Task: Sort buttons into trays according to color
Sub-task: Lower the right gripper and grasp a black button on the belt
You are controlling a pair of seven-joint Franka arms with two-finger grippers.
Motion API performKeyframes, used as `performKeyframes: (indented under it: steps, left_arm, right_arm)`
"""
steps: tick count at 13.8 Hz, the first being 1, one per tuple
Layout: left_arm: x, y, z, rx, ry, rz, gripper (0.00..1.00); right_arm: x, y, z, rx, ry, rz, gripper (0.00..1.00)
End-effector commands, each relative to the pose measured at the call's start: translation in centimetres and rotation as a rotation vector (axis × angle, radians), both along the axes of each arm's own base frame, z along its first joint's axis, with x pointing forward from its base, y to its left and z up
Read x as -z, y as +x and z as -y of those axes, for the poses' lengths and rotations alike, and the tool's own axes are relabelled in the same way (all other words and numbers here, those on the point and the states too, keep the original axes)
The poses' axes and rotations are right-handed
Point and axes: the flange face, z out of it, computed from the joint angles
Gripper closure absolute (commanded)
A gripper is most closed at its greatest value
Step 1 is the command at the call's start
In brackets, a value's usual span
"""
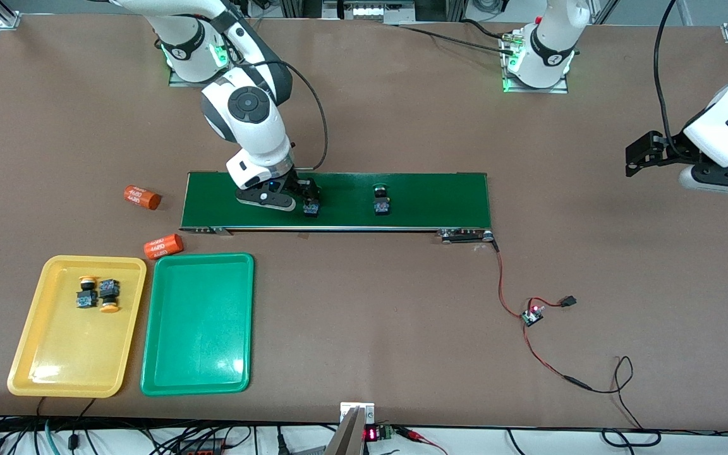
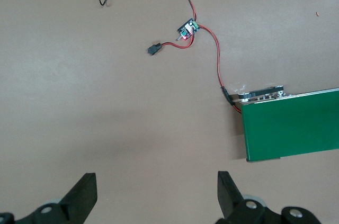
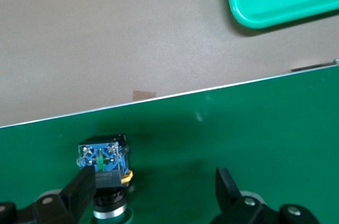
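Observation:
Two green-capped buttons lie on the dark green belt (image 1: 440,199): one (image 1: 311,208) (image 3: 103,163) at my right gripper, the other (image 1: 381,202) farther toward the left arm's end. My right gripper (image 1: 304,194) (image 3: 153,192) is down on the belt and open, and the first button rests against the inside of one finger (image 3: 79,192). Both yellow-capped buttons (image 1: 86,292) (image 1: 109,297) lie in the yellow tray (image 1: 54,354). The green tray (image 1: 168,373) (image 3: 275,1) beside it holds nothing. Over bare table at its own end waits my left gripper (image 1: 641,155) (image 2: 157,189), open and empty.
Two orange cylinders (image 1: 141,196) (image 1: 163,246) lie on the table between the belt's end and the trays. A small circuit board (image 1: 532,314) (image 2: 187,29) with red and black wires runs from the belt's other end (image 2: 291,128) toward the front camera.

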Motion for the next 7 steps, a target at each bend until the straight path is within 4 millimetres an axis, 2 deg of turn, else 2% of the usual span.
performKeyframes:
  steps: [1, 5, 7]
  left_arm:
    - [-0.6, -0.2, 0.1, -0.002, 0.004, 0.002, 0.00]
    - [-0.6, -0.2, 0.1, -0.002, 0.003, 0.001, 0.00]
    - [-0.6, -0.2, 0.1, -0.002, 0.003, 0.001, 0.00]
  right_arm:
    - [0.6, -0.2, -0.7, -0.011, 0.000, 0.017, 0.00]
    - [2.3, -1.0, -1.4, -0.029, -0.009, -0.009, 0.00]
    - [2.7, -1.0, -1.4, -0.040, -0.014, -0.007, 0.04]
